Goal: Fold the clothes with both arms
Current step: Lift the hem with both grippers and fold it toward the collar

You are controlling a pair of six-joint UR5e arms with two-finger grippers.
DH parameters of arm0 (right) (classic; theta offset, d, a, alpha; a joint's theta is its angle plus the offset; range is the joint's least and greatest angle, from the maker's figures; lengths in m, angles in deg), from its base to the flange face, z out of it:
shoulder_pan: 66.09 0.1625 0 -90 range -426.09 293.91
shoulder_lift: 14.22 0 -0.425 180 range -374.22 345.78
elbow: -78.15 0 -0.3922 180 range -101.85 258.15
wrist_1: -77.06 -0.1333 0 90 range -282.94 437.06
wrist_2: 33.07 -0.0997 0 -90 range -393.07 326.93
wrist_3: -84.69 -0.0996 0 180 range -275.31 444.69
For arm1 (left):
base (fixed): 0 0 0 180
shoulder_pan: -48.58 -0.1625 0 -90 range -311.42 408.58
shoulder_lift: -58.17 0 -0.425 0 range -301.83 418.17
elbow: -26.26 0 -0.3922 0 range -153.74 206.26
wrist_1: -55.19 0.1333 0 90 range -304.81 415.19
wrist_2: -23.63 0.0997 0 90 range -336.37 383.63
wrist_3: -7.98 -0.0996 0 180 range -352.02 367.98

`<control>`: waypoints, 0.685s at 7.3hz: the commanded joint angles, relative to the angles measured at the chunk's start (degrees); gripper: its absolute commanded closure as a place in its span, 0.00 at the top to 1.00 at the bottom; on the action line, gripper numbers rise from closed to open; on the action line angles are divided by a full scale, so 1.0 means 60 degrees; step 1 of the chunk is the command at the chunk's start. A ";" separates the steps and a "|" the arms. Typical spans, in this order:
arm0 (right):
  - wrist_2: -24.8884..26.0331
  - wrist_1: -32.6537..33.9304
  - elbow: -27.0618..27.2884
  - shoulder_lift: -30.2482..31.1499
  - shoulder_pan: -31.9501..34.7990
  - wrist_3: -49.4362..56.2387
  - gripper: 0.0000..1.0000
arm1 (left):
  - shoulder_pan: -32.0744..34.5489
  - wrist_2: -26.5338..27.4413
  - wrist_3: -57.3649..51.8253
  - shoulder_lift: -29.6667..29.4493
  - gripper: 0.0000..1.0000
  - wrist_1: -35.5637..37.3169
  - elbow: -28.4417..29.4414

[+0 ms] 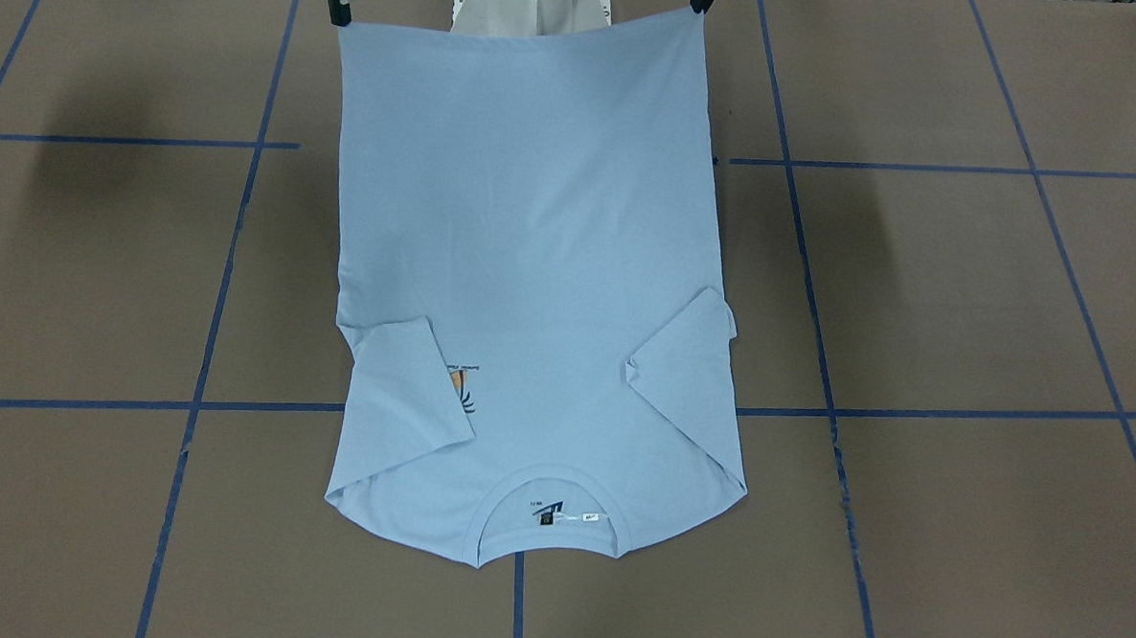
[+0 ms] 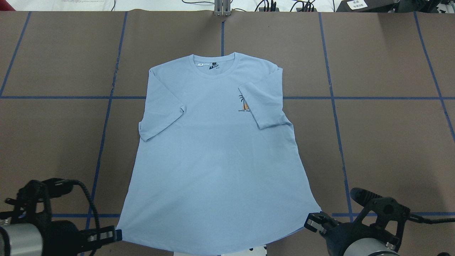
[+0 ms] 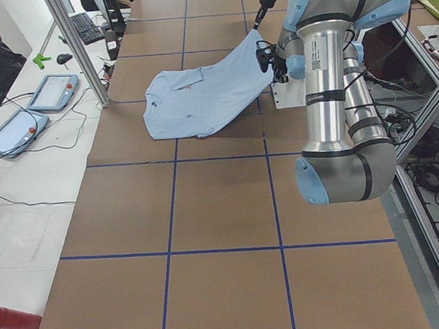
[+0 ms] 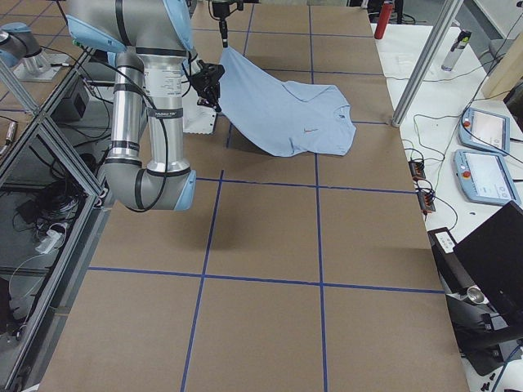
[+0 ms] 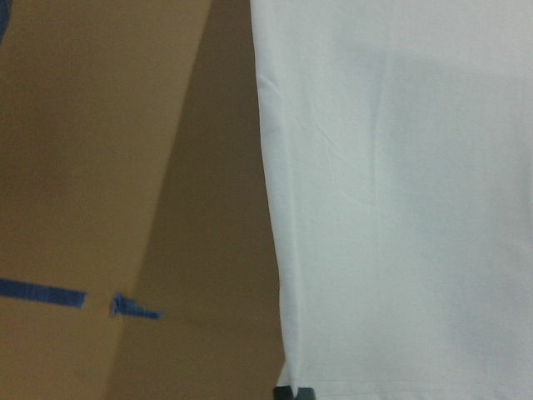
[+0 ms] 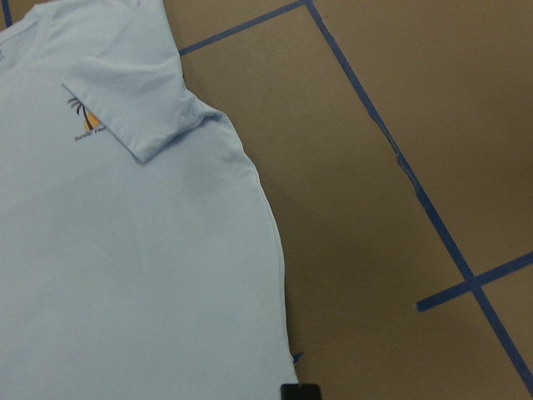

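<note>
While left tool [image 2: 110, 235] and right tool [image 2: 312, 223] each clamp a raised hem corner, T-shirt [image 2: 213, 149] rests far-half on bench [image 2: 384, 142], sleeves [image 2: 265, 106] tucked in | step: hem-to-collar fold, likely | next: carry both corners forward evenly toward collar [image 2: 213, 67].

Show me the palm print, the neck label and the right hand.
palm print [image 2: 244, 104], overhead view, orange middle of the print.
neck label [image 1: 547, 514], front-facing view, dark patch inside the collar.
right hand [image 2: 313, 221], overhead view, between its fingertips, at the T-shirt [image 2: 213, 160] hem.
</note>
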 commanded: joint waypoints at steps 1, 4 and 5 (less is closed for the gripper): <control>-0.0679 0.1291 0.0158 -0.1539 0.0980 0.1103 0.00 | 0.1349 -0.1038 -0.1312 -0.0549 0.00 0.0809 -0.0494; -0.1410 0.0593 -0.0904 -0.2258 0.3131 0.3392 0.00 | 0.3299 -0.1539 -0.3470 -0.2697 0.00 0.2023 0.0991; -0.1876 -0.0558 -0.2086 -0.2305 0.3980 0.3978 0.00 | 0.4103 -0.1539 -0.4173 -0.3387 0.00 0.2084 0.2059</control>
